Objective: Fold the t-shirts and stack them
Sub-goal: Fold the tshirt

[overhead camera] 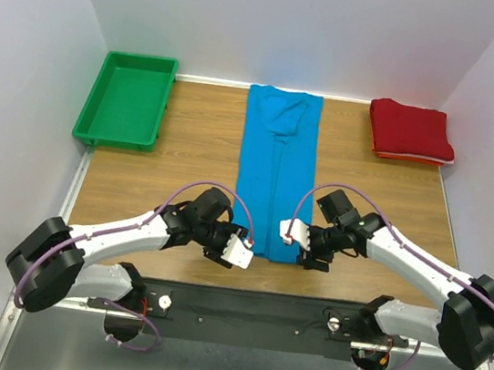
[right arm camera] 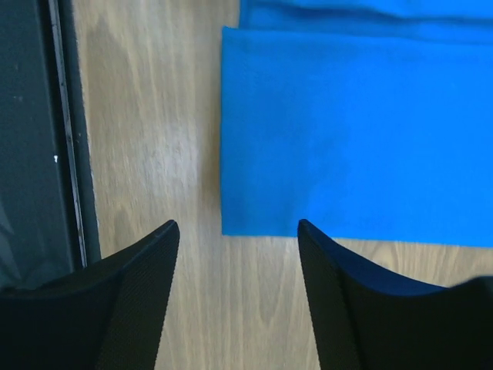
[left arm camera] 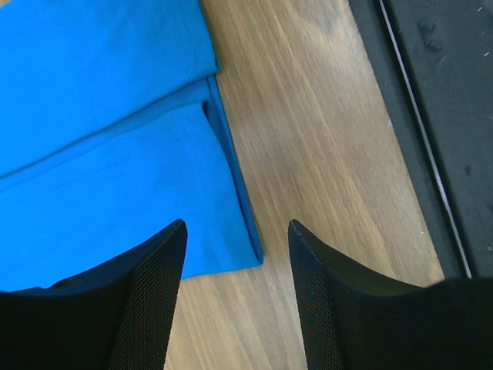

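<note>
Starting at the left, the tray (overhead camera: 128, 99) sits well beyond the left fingers (left arm camera: 163, 266), off to their left. Those fingers are spread apart, with one near corner of the blue shirt (left arm camera: 108, 154) right between the tips. The shirt is a long folded strip lying flat on the worktop (left arm camera: 323, 139). The right fingers (right arm camera: 158, 262) are apart too, with the shirt's other near corner between them. The red shirt (overhead camera: 411, 132) lies folded, well beyond them and to their right.
</note>
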